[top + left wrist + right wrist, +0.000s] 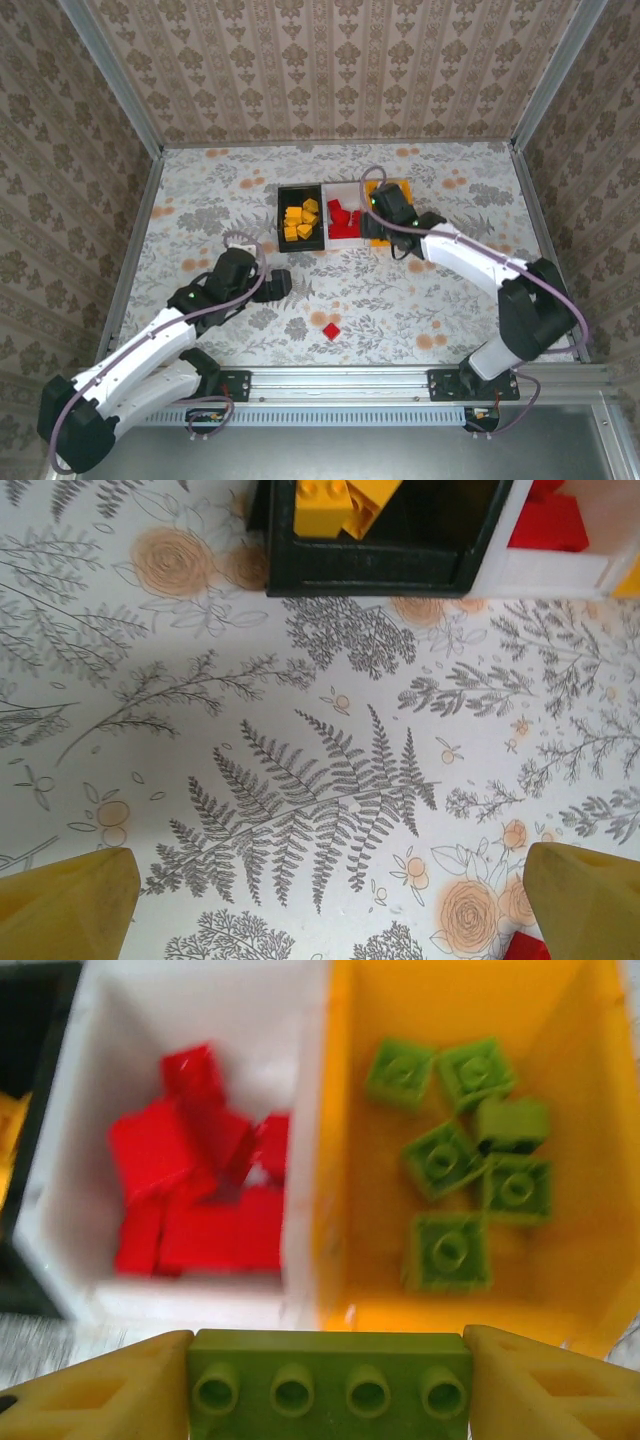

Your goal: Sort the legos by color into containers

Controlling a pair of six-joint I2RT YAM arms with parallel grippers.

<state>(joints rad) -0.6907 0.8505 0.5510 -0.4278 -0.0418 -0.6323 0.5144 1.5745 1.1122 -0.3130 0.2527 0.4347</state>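
Three bins stand in a row at the table's middle back. The black bin [281,220] holds orange-yellow bricks [300,220]. The white bin [345,186] holds red bricks [344,220]. The orange-yellow bin [570,1060] holds several lime green bricks [460,1150]. My right gripper [330,1360] hovers over the near edge of the white and orange-yellow bins, shut on a lime green four-stud brick [330,1390]. A lone red brick [331,330] lies on the table near the front. My left gripper [325,900] is open over bare table, left of that red brick [525,948].
In the left wrist view the black bin's front wall [370,575] and the white bin's corner [540,575] lie ahead of the open fingers [65,905]. Aluminium rails [135,240] and papered walls enclose the flowered table [200,200].
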